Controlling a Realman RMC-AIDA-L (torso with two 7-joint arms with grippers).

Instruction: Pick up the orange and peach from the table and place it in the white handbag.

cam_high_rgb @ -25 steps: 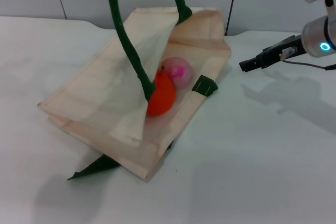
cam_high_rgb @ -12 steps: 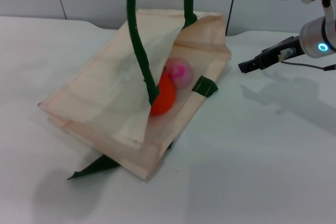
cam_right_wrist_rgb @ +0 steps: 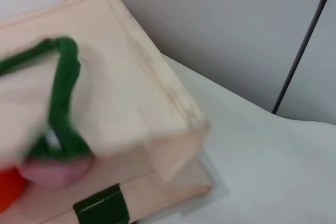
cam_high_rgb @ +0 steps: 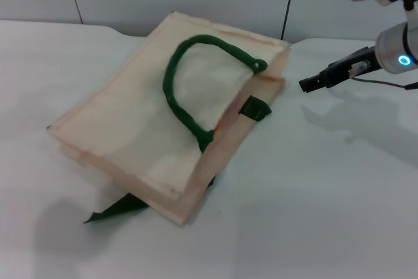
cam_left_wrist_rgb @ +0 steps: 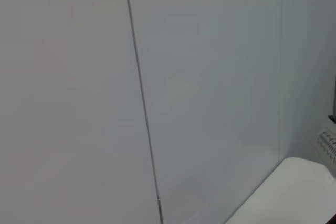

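Head view: the white handbag (cam_high_rgb: 144,129) lies flat on the white surface (cam_high_rgb: 313,187), its upper panel closed over the opening and one green handle (cam_high_rgb: 189,89) draped in a loop across that panel. A green tab (cam_high_rgb: 253,108) shows on the bag's right edge, and another green strip (cam_high_rgb: 117,208) pokes out beneath its near corner. Only a thin orange sliver of the orange (cam_high_rgb: 217,123) shows in the gap at the bag's mouth. The right tool (cam_high_rgb: 305,85) hangs above the surface just right of the bag, apart from it; whether it is open or closed cannot be told.

Left wrist view: a pale wall, a corner of the white surface and part of an object at the right edge, no tool.

Right wrist view: inside the bag's mouth the peach (cam_right_wrist_rgb: 55,172) sits beside the orange (cam_right_wrist_rgb: 9,190), both under the top panel.
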